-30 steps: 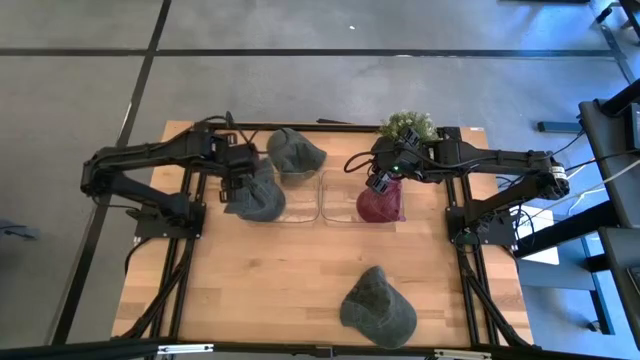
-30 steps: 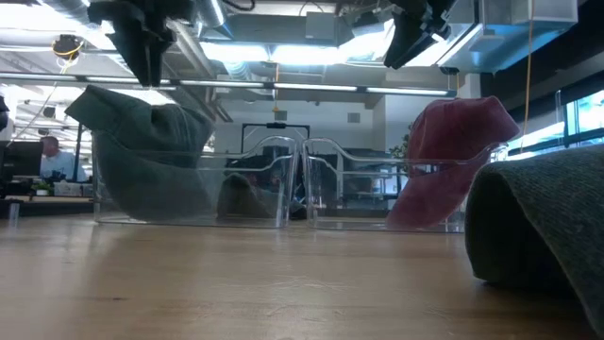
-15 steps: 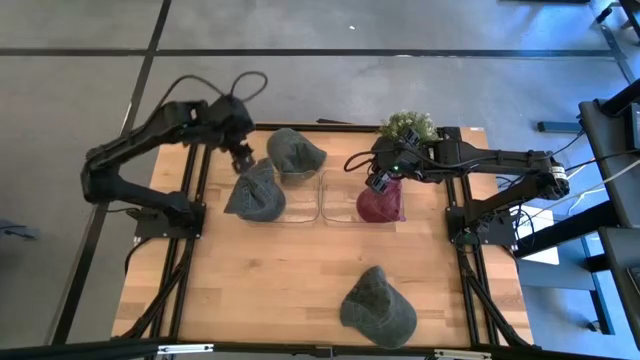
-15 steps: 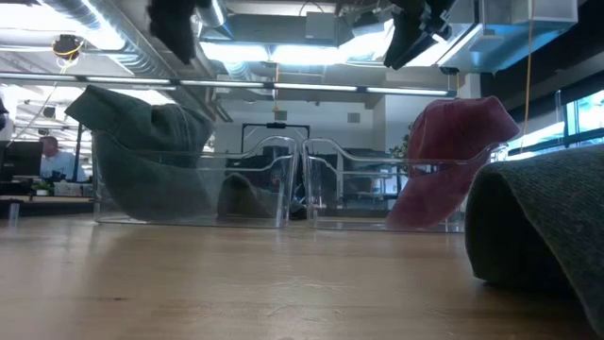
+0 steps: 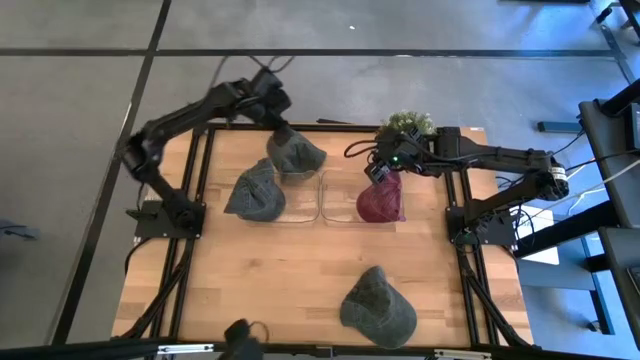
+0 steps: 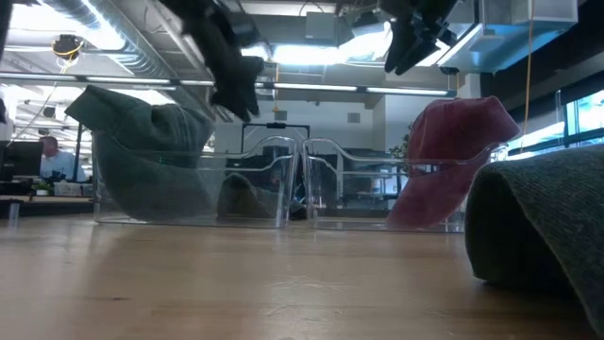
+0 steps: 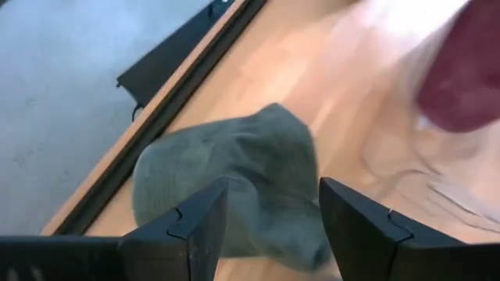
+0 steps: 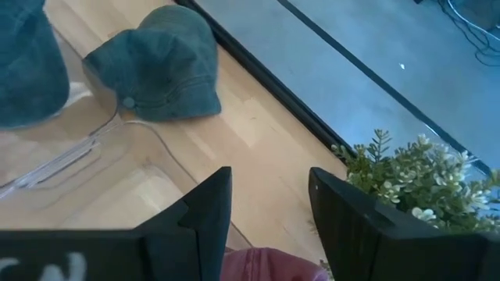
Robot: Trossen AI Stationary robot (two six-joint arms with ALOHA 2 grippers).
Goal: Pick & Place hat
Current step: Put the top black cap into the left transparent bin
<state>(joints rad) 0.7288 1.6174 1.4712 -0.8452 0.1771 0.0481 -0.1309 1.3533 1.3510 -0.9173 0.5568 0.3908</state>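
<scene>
Several hats show in the high view. A grey-green hat (image 5: 255, 192) sits in the left clear bin and a dark red hat (image 5: 380, 203) leans in the right clear bin. A green hat (image 5: 296, 152) lies on the table behind the bins, and another green hat (image 5: 378, 308) lies near the near edge. My left gripper (image 7: 273, 195) is open and hovers above the far green hat (image 7: 242, 183). My right gripper (image 8: 269, 183) is open above the red hat (image 8: 273, 267); in the low view it (image 6: 411, 42) stands clear of the hat (image 6: 453, 156).
Two clear plastic bins (image 5: 322, 200) stand side by side at mid-table. A small green plant (image 5: 408, 124) stands at the far edge beside my right gripper. Bare wood (image 5: 260, 270) lies between the bins and the near hat. The table's dark frame runs along the far edge.
My left arm has swung from above the grey-green hat in the left bin toward the far edge and to the right, and now stands over the far green hat, at about the same height as half a second ago. My right gripper has shifted slightly toward the far edge. The hats have stayed put.
</scene>
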